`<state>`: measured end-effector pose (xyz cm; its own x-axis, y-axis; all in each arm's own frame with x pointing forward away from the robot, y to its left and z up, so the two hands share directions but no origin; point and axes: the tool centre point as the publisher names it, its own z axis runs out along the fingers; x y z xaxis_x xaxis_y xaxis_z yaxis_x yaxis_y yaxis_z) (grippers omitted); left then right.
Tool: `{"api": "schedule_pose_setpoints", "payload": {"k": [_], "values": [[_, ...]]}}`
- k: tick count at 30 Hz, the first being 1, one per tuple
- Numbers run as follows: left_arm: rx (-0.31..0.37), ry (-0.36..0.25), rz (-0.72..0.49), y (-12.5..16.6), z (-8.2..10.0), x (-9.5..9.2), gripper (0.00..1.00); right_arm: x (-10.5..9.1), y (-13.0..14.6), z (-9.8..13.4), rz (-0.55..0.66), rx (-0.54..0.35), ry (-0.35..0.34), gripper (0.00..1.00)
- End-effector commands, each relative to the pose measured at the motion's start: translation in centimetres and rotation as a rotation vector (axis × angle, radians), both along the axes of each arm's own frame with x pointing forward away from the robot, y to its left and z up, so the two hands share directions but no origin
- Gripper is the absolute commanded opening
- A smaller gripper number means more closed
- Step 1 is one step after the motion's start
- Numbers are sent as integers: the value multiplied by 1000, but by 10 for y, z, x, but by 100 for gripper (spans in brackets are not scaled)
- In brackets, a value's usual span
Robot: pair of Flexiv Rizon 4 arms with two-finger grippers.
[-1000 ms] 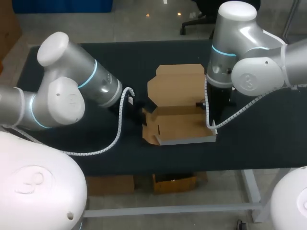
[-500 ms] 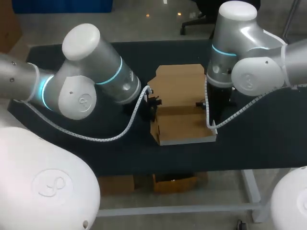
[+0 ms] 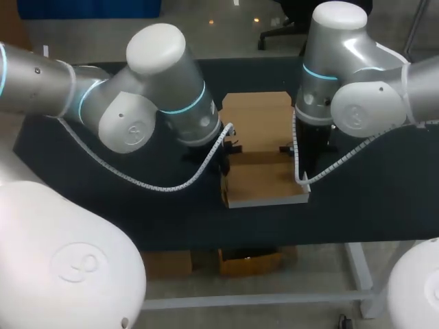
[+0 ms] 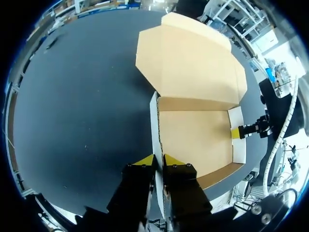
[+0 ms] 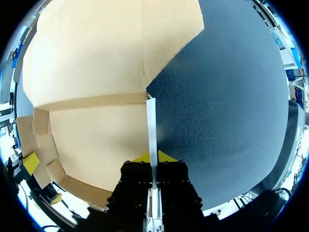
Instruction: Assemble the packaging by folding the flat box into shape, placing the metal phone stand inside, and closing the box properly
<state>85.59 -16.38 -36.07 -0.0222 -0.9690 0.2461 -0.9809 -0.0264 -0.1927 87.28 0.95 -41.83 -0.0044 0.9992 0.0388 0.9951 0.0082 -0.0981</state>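
**A:** Though the table point(image 3: 384, 199) carries the same things as a second ago, what is different?

**B:** My left arm point(image 3: 158, 103) is no longer out at its own side; it now stands over the box point(image 3: 260, 181). My right arm point(image 3: 350, 75) keeps its place at the box's other side. The left wall point(image 4: 155, 125), spread flat on the table a second ago, is now upright.

**A:** What does that mean for the job?

**B:** I judge the folding well along: both side walls stand, while the lid point(image 3: 257, 120) lies open behind the base.

**A:** And the fingers?

**B:** The left gripper point(image 4: 158, 161) is opening around the left wall's edge, letting go of it. The right gripper point(image 5: 153, 157) pinches the right wall point(image 5: 151, 125) from both sides.

**A:** Anything inside the box?

**B:** Nothing, only bare cardboard floor. The phone stand shows in no view, so placing it and closing the lid are both still to do.
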Motion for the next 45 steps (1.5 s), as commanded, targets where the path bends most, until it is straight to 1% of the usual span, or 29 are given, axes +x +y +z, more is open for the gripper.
{"api": "schedule_pose_setpoints", "payload": {"k": [1, 4, 6, 9, 10, 15, 17, 21, 23, 31, 36, 45], "values": [[61, 12, 5, -2, 5, 0, 17, 1, 1, 0, 0, -1, 3, 0], [34, 25, -2, 1, 8, -1, 21, 1, 1, 0, 0, -1, 3, 0], [28, 23, 4, 4, 9, -1, 22, 1, 1, 0, 0, -1, 3, 0], [8, 32, 7, 9, 10, -1, 26, 1, 1, 0, 0, -1, 3, 0], [-7, 40, 5, 11, 11, -1, 28, 1, 1, 0, 0, -1, 3, 0], [-53, 57, 10, 23, 14, -1, 30, 1, 1, 0, 0, -1, 3, 0], [-86, 72, 2, 29, 15, -1, 30, 1, 1, 0, 0, -1, 3, 0], [-142, 86, -4, 42, 17, 0, 27, 1, 1, 0, 0, -1, 3, 0], [-176, 95, -12, 48, 19, 1, 28, 1, 1, 0, 0, -1, 3, 0], [-253, 103, -7, 70, 19, 3, 29, 1, 1, 0, 0, -1, 3, 0], [-298, 102, -10, 82, 16, 4, 27, 1, 1, 0, 0, -1, 3, 0], [-378, 114, -14, 96, -3, 7, 27, 1, 1, 0, 0, -1, 3, 0]]}}
